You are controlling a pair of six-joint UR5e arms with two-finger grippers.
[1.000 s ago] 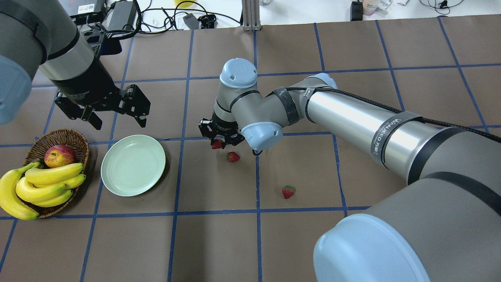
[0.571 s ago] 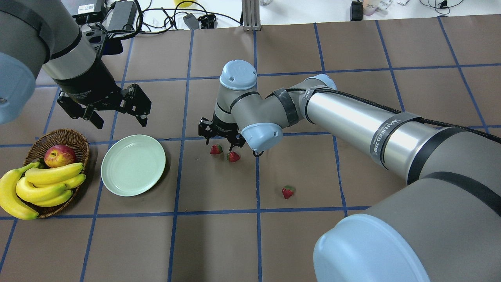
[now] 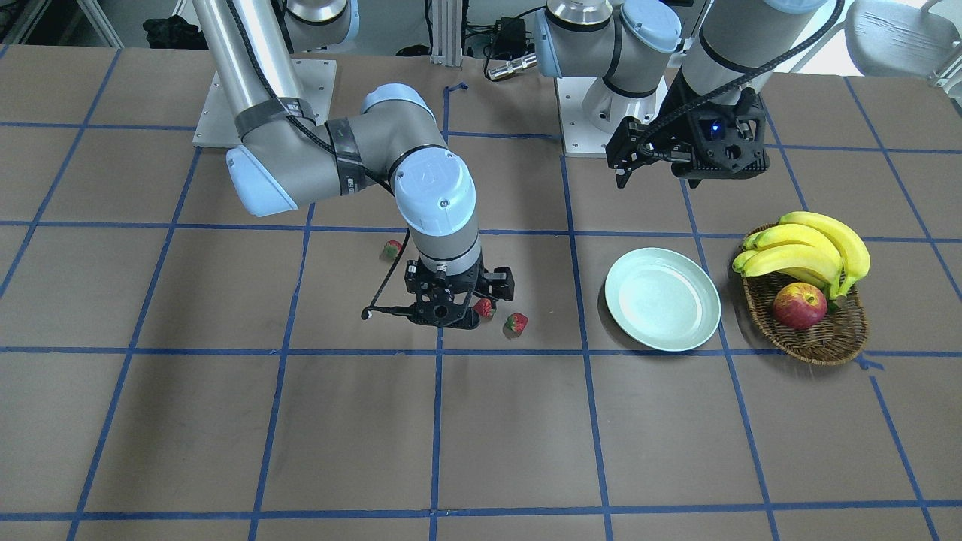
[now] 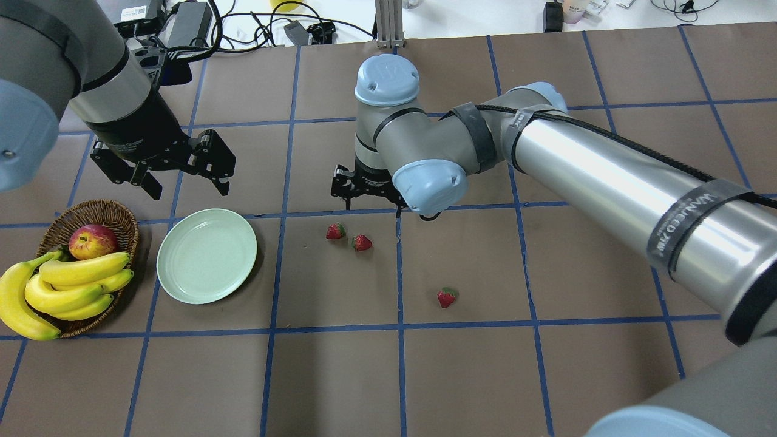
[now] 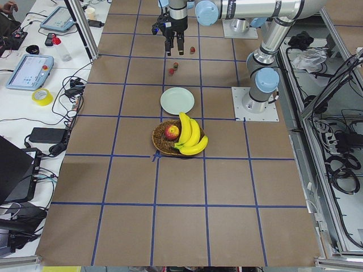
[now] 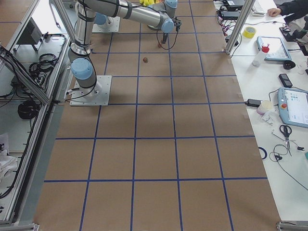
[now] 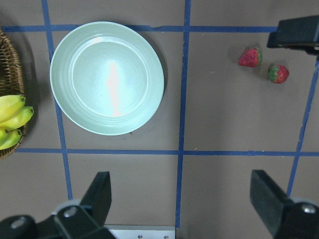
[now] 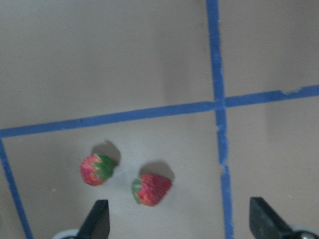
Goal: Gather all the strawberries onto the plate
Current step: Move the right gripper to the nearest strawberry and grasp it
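Three strawberries lie on the brown table: two close together [image 4: 335,230] [image 4: 362,243] and one apart nearer the robot [image 4: 447,297]. The pair also shows in the right wrist view [image 8: 97,168] [image 8: 151,189] and the left wrist view [image 7: 250,57]. The pale green plate [image 4: 206,255] is empty, left of the pair. My right gripper [image 4: 371,205] is open and empty, raised just to the right of the pair. My left gripper [image 4: 185,188] is open and empty, hovering high on the robot's side of the plate.
A wicker basket [image 4: 121,213] with bananas [image 4: 73,285] and an apple [image 4: 92,241] stands left of the plate. Cables and power bricks [image 4: 188,24] lie along the table's far edge. Blue tape lines grid the table.
My right gripper held a strawberry low over the table, opened and left it lying beside another, then rose and moved off to the right. The left gripper barely moved.
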